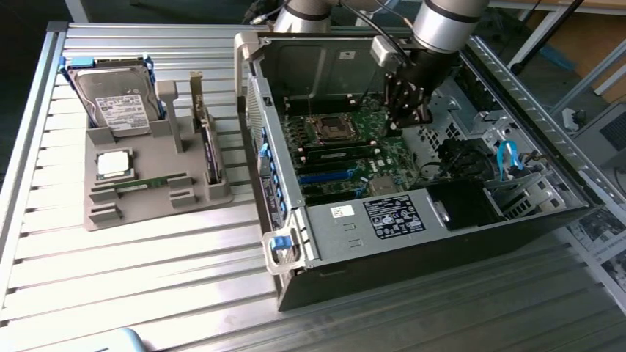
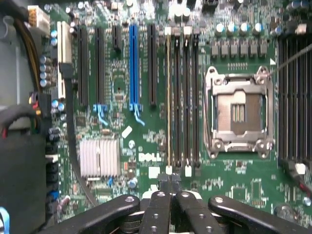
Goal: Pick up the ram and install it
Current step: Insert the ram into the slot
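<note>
Slatted metal table (image 1: 146,293) under open computer case (image 1: 411,227)

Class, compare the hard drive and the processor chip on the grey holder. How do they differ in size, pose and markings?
The hard drive is far larger than the processor chip. The hard drive stands propped up in its slot, while the processor chip lies flat in a recess. The hard drive carries a white label and blue side rails, which the processor chip lacks. Both are silver and sit on the grey holder.

lab/workshop | slatted aluminium bench (image 1: 146,279) | open PC case (image 1: 411,242)
</note>
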